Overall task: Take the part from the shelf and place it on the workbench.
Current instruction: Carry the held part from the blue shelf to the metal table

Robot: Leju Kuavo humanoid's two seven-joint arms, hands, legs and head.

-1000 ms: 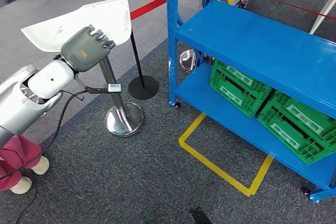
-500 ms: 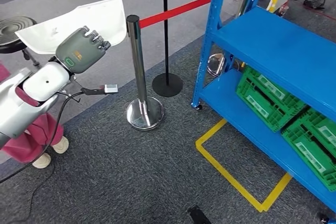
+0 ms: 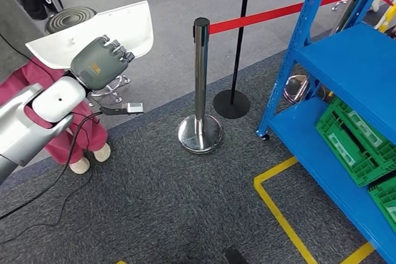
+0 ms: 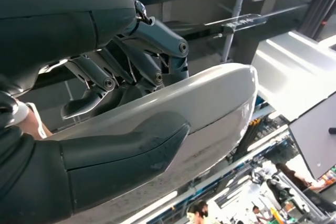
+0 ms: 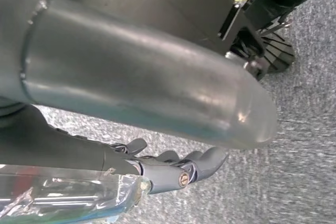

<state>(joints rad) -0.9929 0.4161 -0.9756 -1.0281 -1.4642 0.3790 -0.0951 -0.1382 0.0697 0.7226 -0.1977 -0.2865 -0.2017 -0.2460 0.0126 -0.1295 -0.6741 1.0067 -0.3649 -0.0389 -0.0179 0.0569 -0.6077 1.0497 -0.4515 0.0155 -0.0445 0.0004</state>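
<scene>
The part [image 3: 107,29] is a white curved panel, held up at the left of the head view. My left hand [image 3: 98,60] grips it from its near edge, fingers lying over the top. In the left wrist view the thick thumb [image 4: 126,145] presses one face of the panel [image 4: 213,98] and the dark fingers [image 4: 150,51] close on the other. My right hand [image 5: 174,169] hangs over the grey carpet, fingers loosely spread, holding nothing.
The blue shelf [image 3: 354,60] stands at the right with green crates [image 3: 354,143] on its lower level. A chrome stanchion [image 3: 200,85] with a red belt [image 3: 280,12] stands mid-floor. Yellow tape [image 3: 280,214] marks the carpet. A person in pink trousers [image 3: 70,134] and a stool [image 3: 70,20] are behind my left arm.
The whole view has swung left: shelf and crates slid to the right edge, the stanchion came to the middle. My left hand keeps the same grip on the panel.
</scene>
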